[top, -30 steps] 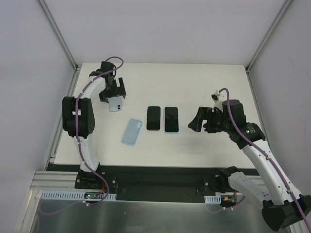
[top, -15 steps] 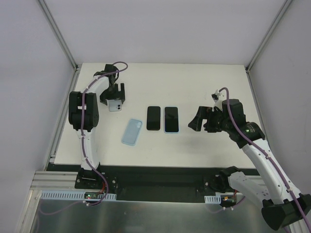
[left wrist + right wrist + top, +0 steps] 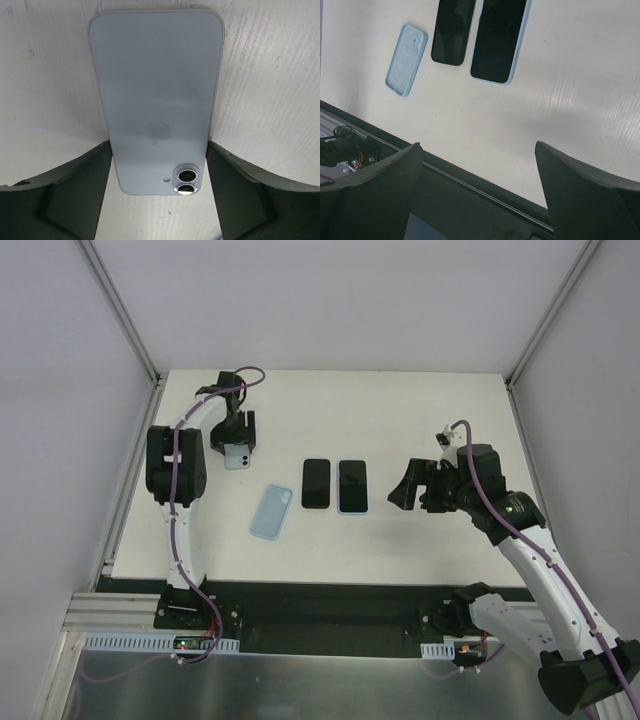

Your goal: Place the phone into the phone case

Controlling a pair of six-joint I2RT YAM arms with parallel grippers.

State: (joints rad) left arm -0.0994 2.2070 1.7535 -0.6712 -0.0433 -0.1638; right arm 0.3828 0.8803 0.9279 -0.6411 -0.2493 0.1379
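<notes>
**A:** What's changed?

**B:** The left gripper has dropped over the phone, which lies beyond the case and a little left of it. Its jaws have narrowed, and the fingers now flank the phone's long edges.

**A:** Holding it?

**B:** Can't tell. They sit right at the edges, so I'd say the pickup is starting.

**A:** And the right gripper?

**B:** Wide open, hovering well right of the case.

**A:** Anything unclear?

**B:** The phone is face down, so the screen is hidden. From above, the gripper covers the phone's far end. I can't tell whether the case lies open side up.
</notes>
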